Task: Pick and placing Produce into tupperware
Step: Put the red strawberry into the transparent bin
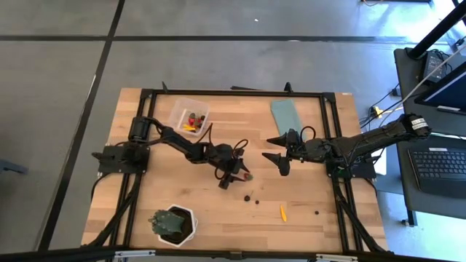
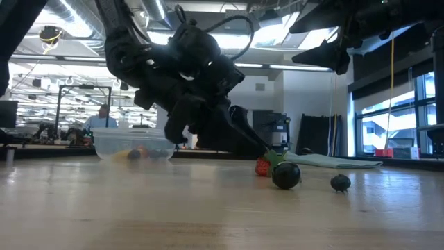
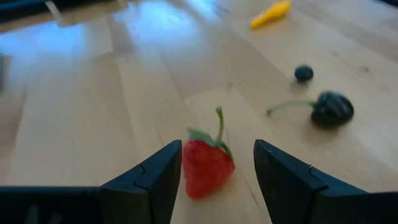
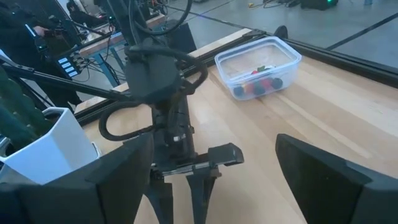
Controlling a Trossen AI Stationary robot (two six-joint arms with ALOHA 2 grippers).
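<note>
Where the high view hides it, left wrist view shows left gripper [image 3: 214,174] spread around a strawberry [image 3: 206,167], right gripper [image 1: 279,150] spread, aloft, tub [image 4: 258,65] holding produce.

Strawberry [image 3: 207,168]: red, green leafy cap. Two round pieces [image 3: 331,109]: dark, near black. Carrot-like piece [image 3: 271,14]: yellow-orange. Tub [image 4: 258,65]: clear, with red and dark bits inside. Cloth [image 1: 285,114]: teal. Tabletop [image 1: 306,218]: pale wood grain.

Overhead, tabletop-level and two wrist cameras share the table [image 1: 306,207].
</note>
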